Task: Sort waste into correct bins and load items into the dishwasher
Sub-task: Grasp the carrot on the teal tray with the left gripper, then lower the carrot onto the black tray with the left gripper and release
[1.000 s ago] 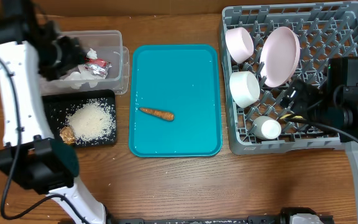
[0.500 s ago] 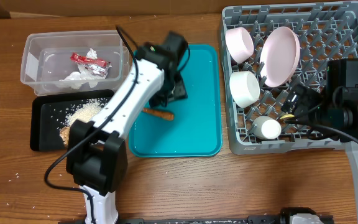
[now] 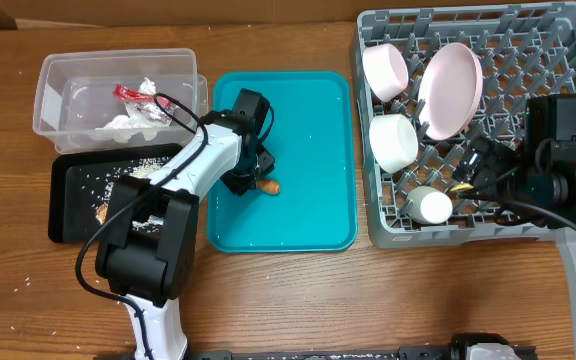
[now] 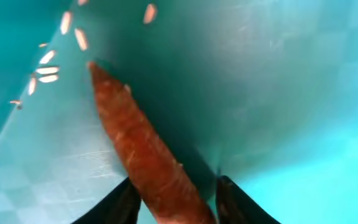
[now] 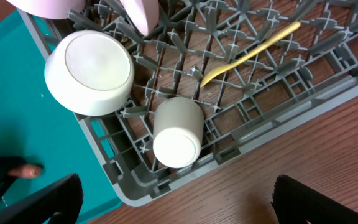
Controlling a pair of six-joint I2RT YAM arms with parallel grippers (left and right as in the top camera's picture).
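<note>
The orange-brown carrot stick [image 3: 269,186] lies on the teal tray [image 3: 308,215]. My left gripper [image 3: 251,180] is down on it, and in the left wrist view its fingers [image 4: 178,202] are closing on the stick [image 4: 142,149]. The clear tub [image 3: 58,75] holds the red wrapper [image 3: 134,95] and white tissue [image 3: 118,123]. The black tray [image 3: 63,225] holds rice [image 3: 138,172] and a brown lump [image 3: 101,212]. The grey rack [image 3: 558,40] holds a pink plate [image 3: 451,88], bowls [image 3: 392,142], a cup [image 5: 178,130] and the yellow spoon [image 5: 253,53]. My right gripper [image 5: 179,208] is open and empty over the rack's front edge.
Loose rice grains lie on the teal tray [image 4: 45,70] beside the stick and on the wood at the table's front left [image 3: 28,283]. My left arm reaches across the black tray and the teal tray's left edge.
My left arm swung from the clear tub over to the teal tray, came down on the carrot stick and is closing on it. The right arm has not moved.
</note>
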